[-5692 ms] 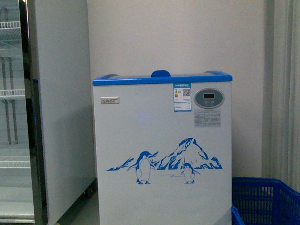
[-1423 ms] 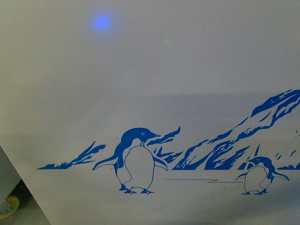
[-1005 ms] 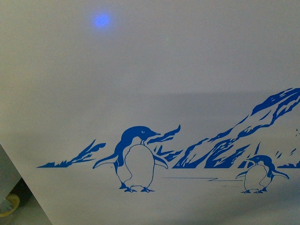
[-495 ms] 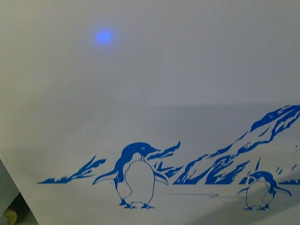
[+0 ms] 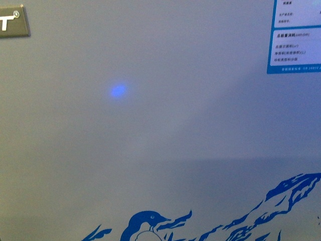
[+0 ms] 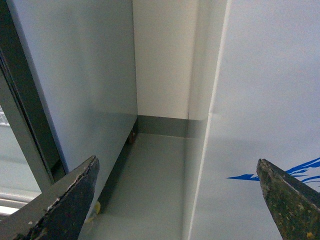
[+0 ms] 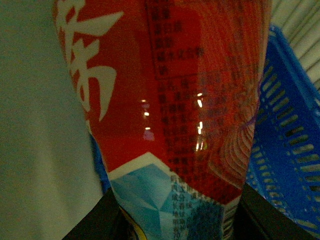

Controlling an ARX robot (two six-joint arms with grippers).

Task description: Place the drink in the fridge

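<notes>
The fridge [image 5: 160, 125] fills the front view: its white front, with the tops of the blue penguin and mountain drawing along the bottom edge. Neither arm shows there. In the right wrist view my right gripper [image 7: 170, 227] is shut on the drink [image 7: 165, 95]; its red label with white lettering fills the picture, and the cap is out of view. In the left wrist view my left gripper [image 6: 180, 200] is open and empty. It hangs by the fridge's front left corner [image 6: 210, 150], with a bit of the blue drawing beside one fingertip [image 6: 287, 197].
A grey nameplate [image 5: 12, 22] and a blue-edged sticker [image 5: 296, 37] sit high on the fridge front. The tall cooler's white side [image 6: 85, 75] stands next to the fridge, with a narrow floor gap [image 6: 155, 180] between. A blue plastic crate [image 7: 290, 145] stands behind the drink.
The front view has risen along the fridge front: the penguins and mountain have slid down to the bottom edge, and the nameplate and sticker have come in at the top.
</notes>
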